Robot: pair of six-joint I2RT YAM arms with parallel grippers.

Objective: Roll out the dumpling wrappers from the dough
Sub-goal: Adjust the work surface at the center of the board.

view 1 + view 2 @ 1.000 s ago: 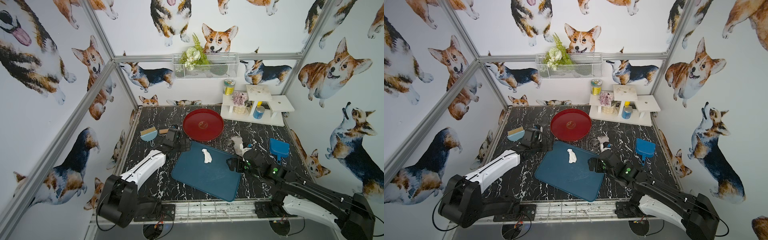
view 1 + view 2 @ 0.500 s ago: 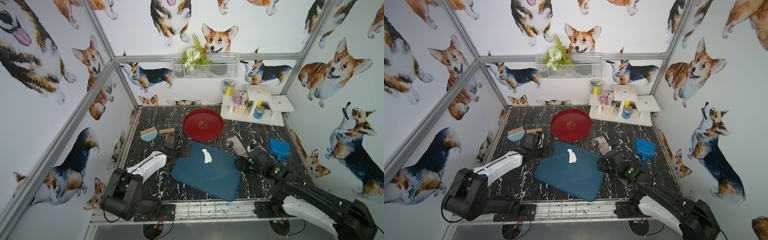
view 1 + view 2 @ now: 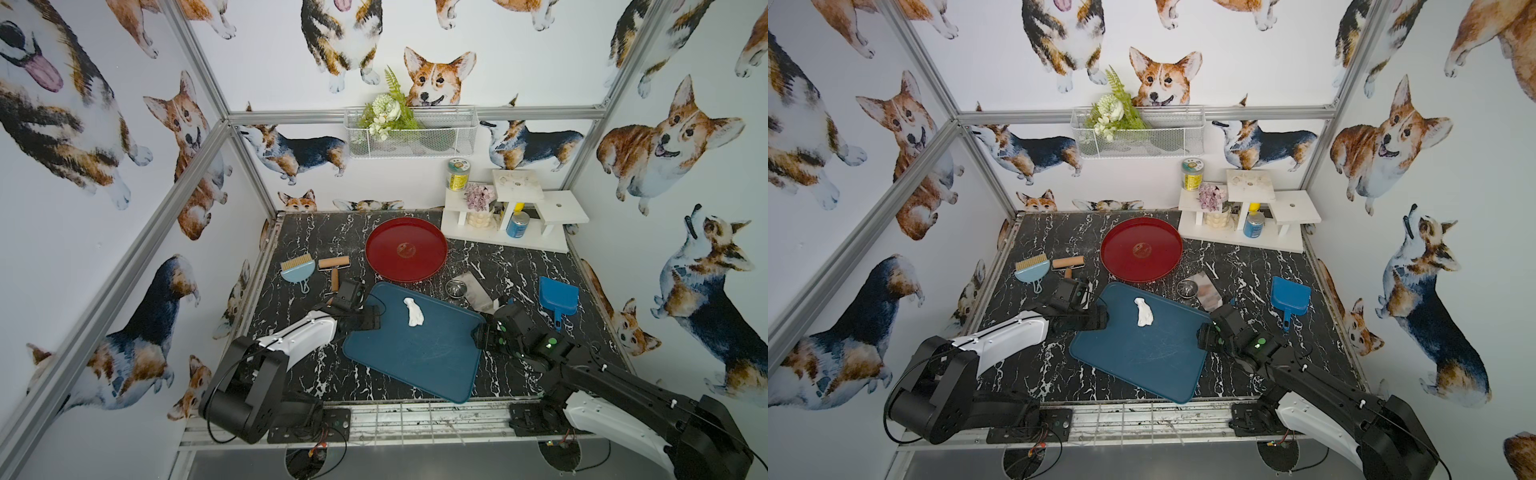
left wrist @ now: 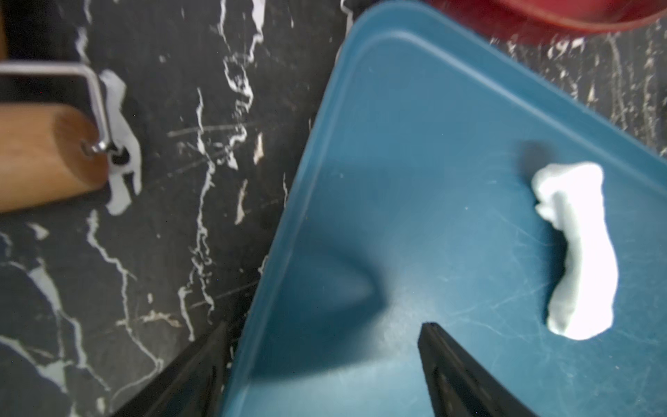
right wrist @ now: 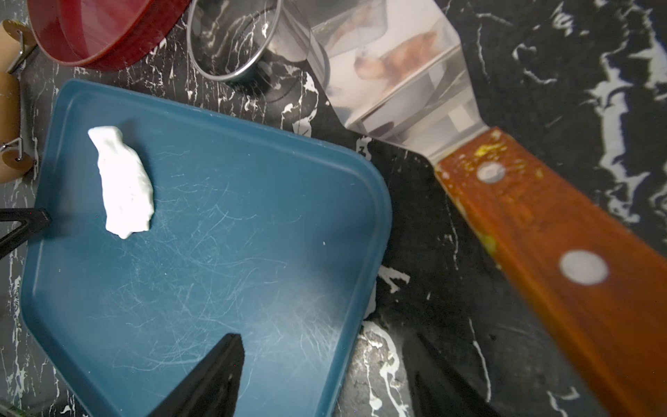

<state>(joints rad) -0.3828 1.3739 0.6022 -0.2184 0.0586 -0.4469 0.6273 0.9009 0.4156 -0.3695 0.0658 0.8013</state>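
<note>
Dough (image 3: 414, 312) on blue tray (image 3: 415, 365), left gripper (image 4: 325, 325), right gripper (image 5: 325, 337) astride opposite rims

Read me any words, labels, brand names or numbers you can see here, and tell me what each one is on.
Nothing can be read.
yellow-labelled jar: label print too small to read.
blue can: label too small to read.
red plate: centre emblem blurred, no letters legible.

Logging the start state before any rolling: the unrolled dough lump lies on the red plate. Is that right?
Not quite. The unrolled dough lump lies on the blue tray, not on the red plate behind it. Both top views show this.
</note>
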